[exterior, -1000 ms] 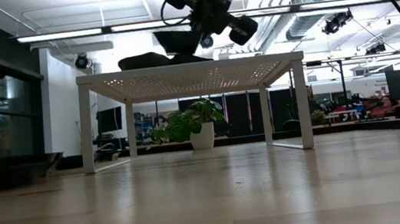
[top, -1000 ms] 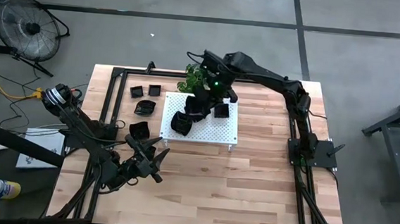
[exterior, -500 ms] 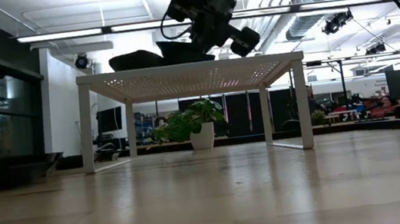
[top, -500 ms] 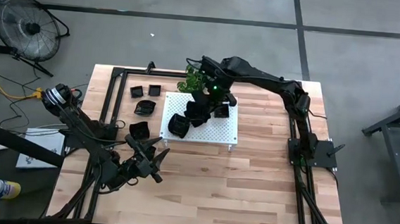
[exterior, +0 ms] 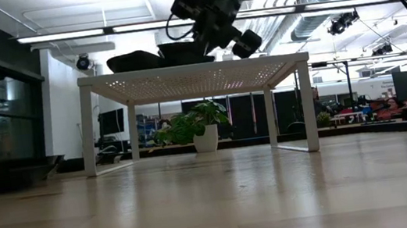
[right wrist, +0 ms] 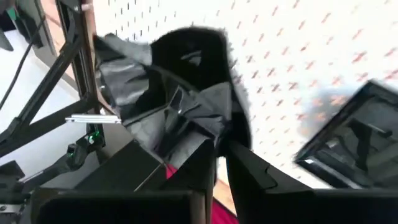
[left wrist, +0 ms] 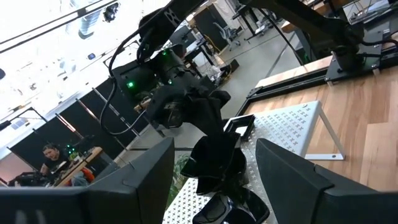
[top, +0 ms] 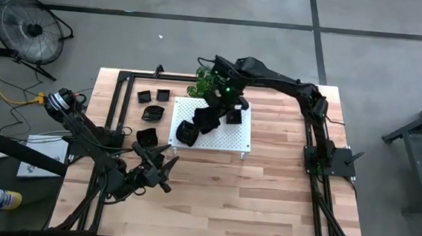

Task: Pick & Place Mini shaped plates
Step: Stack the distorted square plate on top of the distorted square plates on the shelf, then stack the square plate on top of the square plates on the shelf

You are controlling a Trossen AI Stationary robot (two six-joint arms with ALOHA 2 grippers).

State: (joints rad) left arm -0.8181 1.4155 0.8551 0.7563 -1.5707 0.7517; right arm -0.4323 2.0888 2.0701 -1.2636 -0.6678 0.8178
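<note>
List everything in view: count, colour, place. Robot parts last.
Plates on board: at least three, black, on the white board; one square by the right gripper; exact count unclear where they overlap.
Plates on table: four, black, left of the board: two small ones at the far edge, one wavy, one nearer the left gripper.
Board: one, white, perforated, on legs, table centre.
Plant: one, green, behind the board.
Table: one, light wood.
Fan: one, black, on the floor, far left.
Person: one, seated in the background, left wrist view.
Left gripper: open, empty, near-left of table.
Right gripper: over the board, at a plate.
</note>
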